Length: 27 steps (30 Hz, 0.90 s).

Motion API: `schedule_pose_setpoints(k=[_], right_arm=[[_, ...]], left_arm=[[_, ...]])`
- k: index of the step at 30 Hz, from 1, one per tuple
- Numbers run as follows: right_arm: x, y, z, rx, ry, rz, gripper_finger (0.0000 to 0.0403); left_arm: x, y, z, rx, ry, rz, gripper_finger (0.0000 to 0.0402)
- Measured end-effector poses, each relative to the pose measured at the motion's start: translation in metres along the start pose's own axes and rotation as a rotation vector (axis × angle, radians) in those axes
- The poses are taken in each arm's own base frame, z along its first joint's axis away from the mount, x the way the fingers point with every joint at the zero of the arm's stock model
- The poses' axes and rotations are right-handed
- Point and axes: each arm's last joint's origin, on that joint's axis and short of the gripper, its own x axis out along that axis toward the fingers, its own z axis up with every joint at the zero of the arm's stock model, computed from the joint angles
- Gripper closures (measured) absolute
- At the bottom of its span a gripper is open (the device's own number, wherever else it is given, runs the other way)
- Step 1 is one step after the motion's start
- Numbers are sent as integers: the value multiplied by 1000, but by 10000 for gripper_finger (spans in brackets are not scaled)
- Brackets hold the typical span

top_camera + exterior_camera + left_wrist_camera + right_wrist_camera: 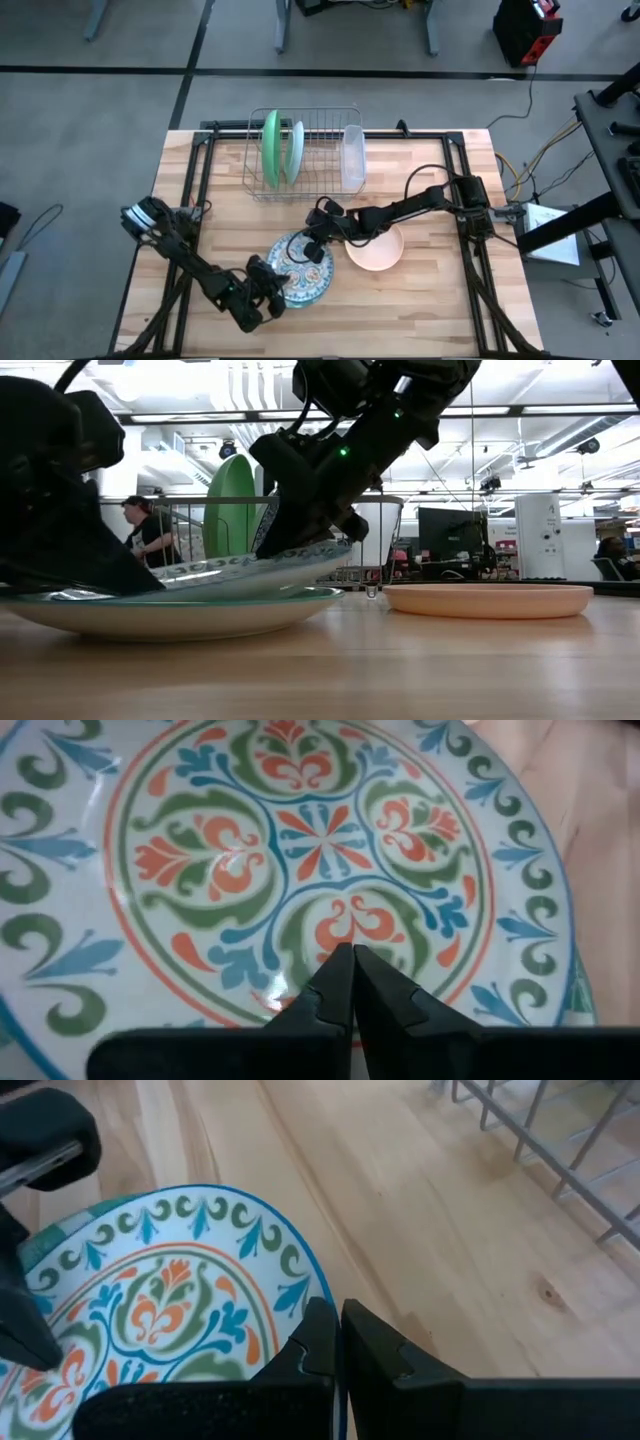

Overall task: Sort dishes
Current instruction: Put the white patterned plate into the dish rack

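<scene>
Lay spread across a pale wooden table [430, 290] under bright ceiling lights, with a person in the room behind. Rested near the front middle of that table: floral-patterned plate [300, 262], tilted, one edge raised, stacked on a wider teal-rimmed plate [170, 613]. Gripped at the raised rim by the right gripper [338, 1342], jaws pinched narrow on the blue edge. Met on the opposite side by the left gripper [352, 982], jaws closed tip to tip over the painted face; could not tell whether any rim sat between them. Sat just beside the stack, toward the right arm's side: peach-pink bowl [376, 249], flat on the wood. Stood upright farther back in the wire rack [320, 118]: green plate [270, 148] and a paler plate [296, 150] next to it, with a clear tray [353, 155] at the rack's other end.
</scene>
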Motion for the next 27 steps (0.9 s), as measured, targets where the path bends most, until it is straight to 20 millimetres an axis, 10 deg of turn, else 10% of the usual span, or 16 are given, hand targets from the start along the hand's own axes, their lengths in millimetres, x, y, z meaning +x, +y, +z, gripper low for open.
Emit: schedule_pose_setpoints(k=[12, 27], right_arm=[[-26, 0, 10, 50, 95, -37, 397], [-88, -6, 12, 24, 302, -99, 282]], left_arm=[[16, -3, -14, -49, -65, 45, 401], [18, -2, -13, -39, -76, 55, 401]])
